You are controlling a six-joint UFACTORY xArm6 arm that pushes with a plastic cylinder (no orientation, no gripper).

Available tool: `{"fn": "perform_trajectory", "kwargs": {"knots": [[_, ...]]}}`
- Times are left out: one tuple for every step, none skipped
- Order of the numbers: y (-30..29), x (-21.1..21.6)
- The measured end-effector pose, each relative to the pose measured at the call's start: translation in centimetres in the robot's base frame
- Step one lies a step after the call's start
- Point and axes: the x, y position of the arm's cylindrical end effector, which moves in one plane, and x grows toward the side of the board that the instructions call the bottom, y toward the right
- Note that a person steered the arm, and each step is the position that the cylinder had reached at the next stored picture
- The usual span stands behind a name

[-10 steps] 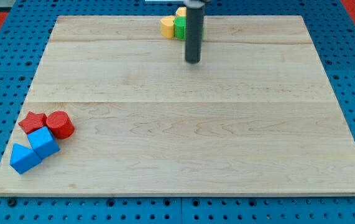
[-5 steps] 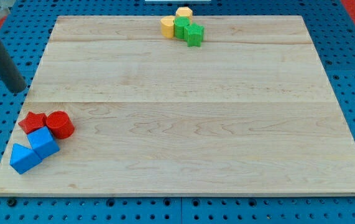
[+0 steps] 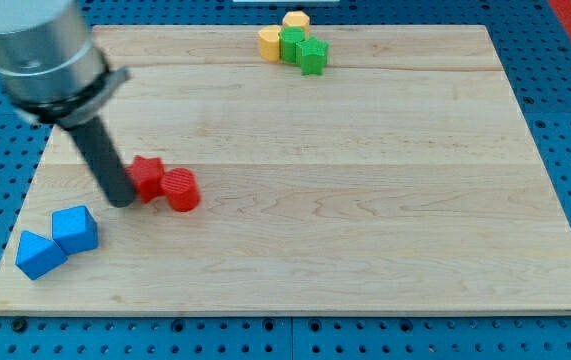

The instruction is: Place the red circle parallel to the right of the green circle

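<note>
The red circle (image 3: 181, 189) lies left of the board's middle, touching a red star-shaped block (image 3: 148, 175) on its left. My tip (image 3: 121, 200) rests on the board just left of the red star, against it. The green circle (image 3: 291, 42) sits at the view's top near the board's far edge. A green star-shaped block (image 3: 313, 55) is on its right, a yellow block (image 3: 270, 43) on its left and another yellow block (image 3: 296, 20) behind it.
Two blue blocks (image 3: 74, 229) (image 3: 39, 254) lie at the board's lower left corner. The wooden board (image 3: 365, 200) sits on a blue pegboard. The arm's grey body (image 3: 40, 45) hangs over the upper left.
My tip swung from off the board's left edge onto the board. The red star and red circle have been pushed to the right and up, away from the blue blocks.
</note>
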Motion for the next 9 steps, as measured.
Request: {"fn": "perform_trajectory", "kwargs": {"knots": [[5.7,-0.5],[8.6,-0.4],[13.9,-2.1],[19.5,-3.9],[24.1,-4.6],[26.7,-2.6],[27.7,-4.8],[28.6,-9.7],[30.9,-15.8]]}}
